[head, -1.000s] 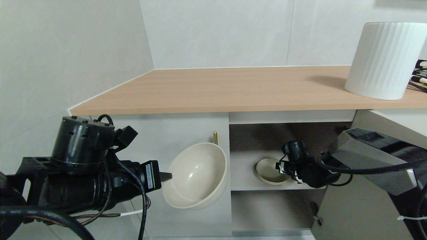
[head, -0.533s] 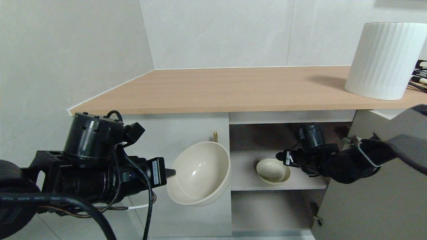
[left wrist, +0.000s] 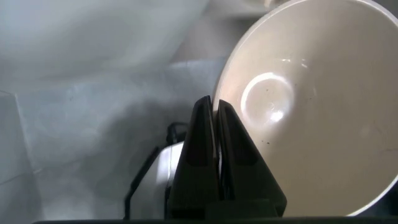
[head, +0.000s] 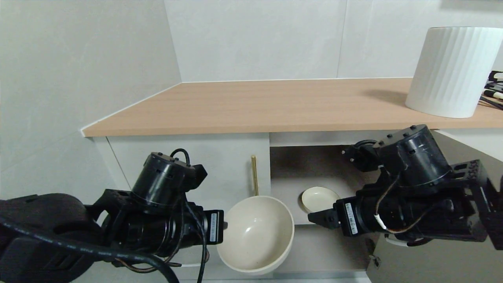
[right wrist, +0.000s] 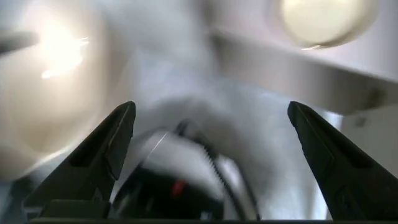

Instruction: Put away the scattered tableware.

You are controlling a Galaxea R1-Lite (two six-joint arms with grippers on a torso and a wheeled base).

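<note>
The left tool [head: 224, 225] is pinching the thin rim of the large cream bowl [head: 255, 236], pressed together on it, and is holding the bowl tilted in front of the cabinet, below the shelf [head: 285, 200]. The right tool [head: 314, 217] is hanging spread wide and holding nothing at the bowl's 3 o'clock. A small bowl [head: 319, 198] is sitting on the shelf at 1 o'clock. To my eye, the one-sided rim grip is inviting a swing or slip. Going in, the bowl could clip the brass handle [head: 254, 175], the shelf edge or the right tool.
</note>
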